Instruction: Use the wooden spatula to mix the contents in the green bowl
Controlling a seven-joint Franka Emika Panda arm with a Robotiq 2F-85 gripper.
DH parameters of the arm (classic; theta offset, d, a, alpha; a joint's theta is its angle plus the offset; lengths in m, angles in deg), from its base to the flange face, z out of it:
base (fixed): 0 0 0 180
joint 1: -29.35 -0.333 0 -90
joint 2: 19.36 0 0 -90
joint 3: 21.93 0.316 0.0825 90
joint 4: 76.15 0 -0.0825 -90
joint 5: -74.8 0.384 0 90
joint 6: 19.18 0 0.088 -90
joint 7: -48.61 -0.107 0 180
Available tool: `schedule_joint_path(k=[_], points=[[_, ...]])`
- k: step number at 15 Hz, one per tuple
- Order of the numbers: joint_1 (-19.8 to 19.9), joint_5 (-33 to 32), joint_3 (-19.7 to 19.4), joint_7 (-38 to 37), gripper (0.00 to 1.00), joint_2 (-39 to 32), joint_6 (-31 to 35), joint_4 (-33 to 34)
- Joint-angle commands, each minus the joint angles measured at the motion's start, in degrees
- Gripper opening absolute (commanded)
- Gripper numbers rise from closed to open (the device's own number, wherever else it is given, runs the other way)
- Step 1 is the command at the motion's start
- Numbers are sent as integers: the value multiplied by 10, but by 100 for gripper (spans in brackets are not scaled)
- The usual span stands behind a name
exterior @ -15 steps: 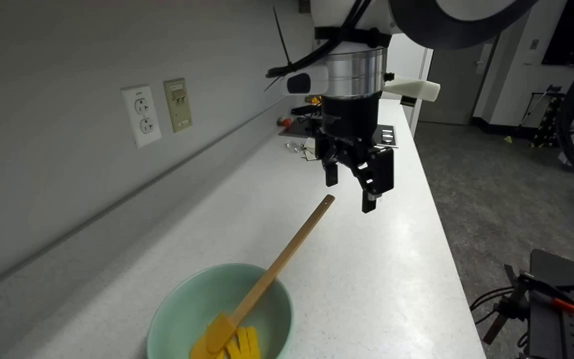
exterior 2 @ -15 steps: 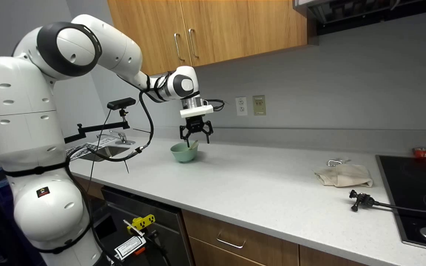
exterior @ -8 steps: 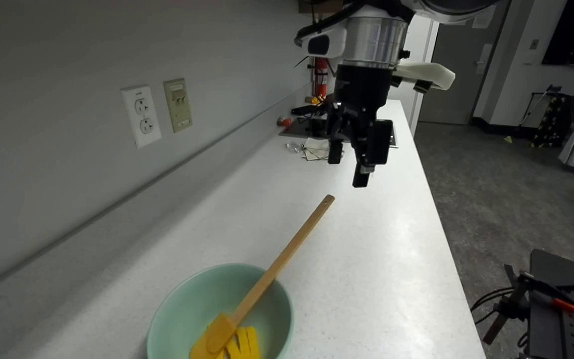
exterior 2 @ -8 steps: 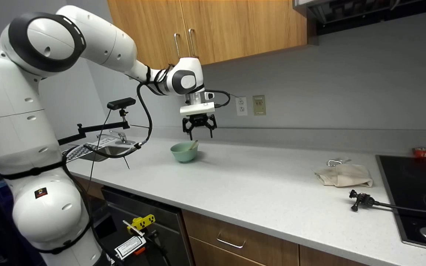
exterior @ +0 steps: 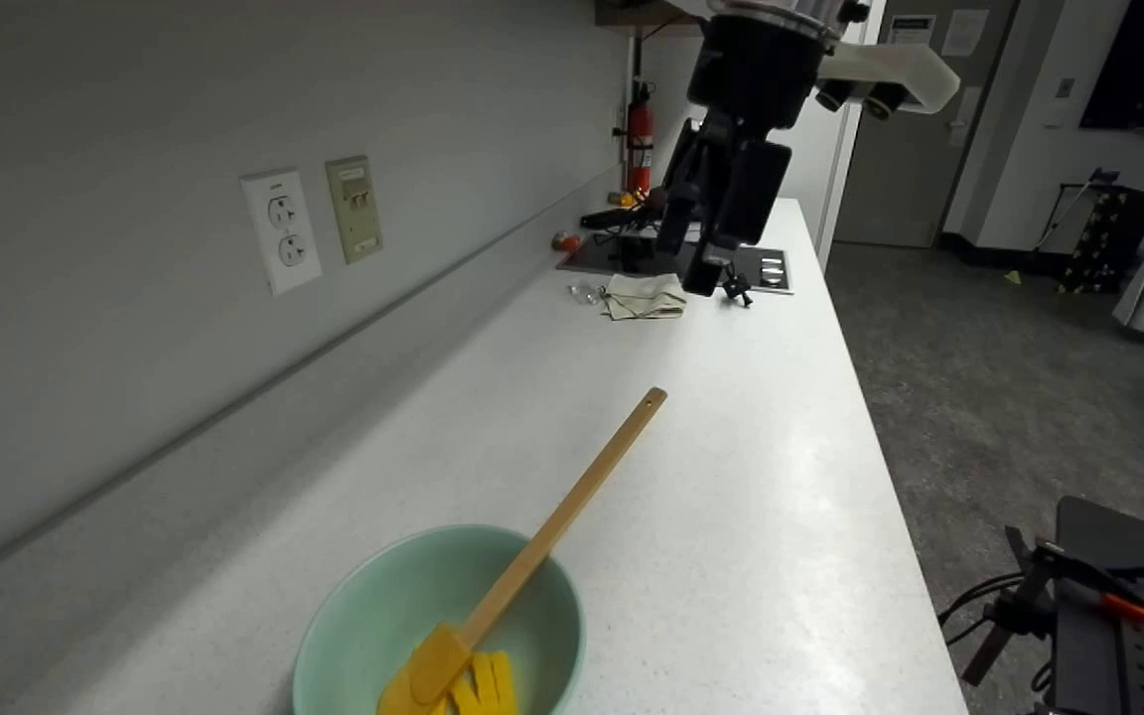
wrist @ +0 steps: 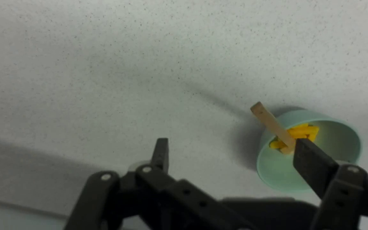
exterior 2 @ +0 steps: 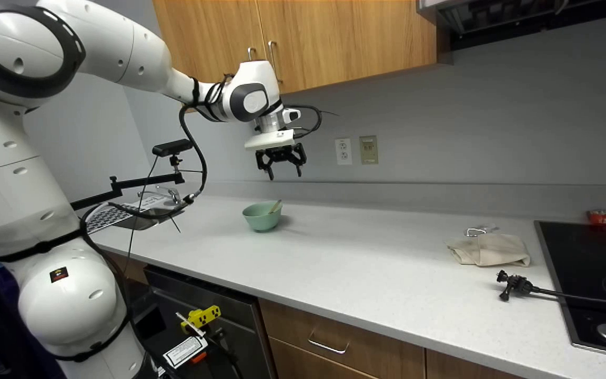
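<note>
Hanging above the countertop (exterior 2: 366,258), the Robotiq gripper (exterior 2: 285,175) is seen with its fingers spread, well apart from the wooden spatula (exterior: 567,513). The blade is laid among yellow pieces (wrist: 303,131) in the mint-green bowl (exterior 2: 260,220), set between the countertop's back and front edges, with the handle slanted over the rim.

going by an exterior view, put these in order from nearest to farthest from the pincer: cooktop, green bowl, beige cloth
From the pincer, in an exterior view:
1. The green bowl: lower in the picture, slightly left.
2. The beige cloth: well over to picture right.
3. The cooktop: past the beige cloth, at the picture's right edge.
</note>
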Motion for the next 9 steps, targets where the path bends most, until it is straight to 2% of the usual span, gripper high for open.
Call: schedule_joint_path(k=[1,9], points=[[-20,59,-2,-34,100,47,26,-25],[-68,164,4,-48,100,69,55,-24]])
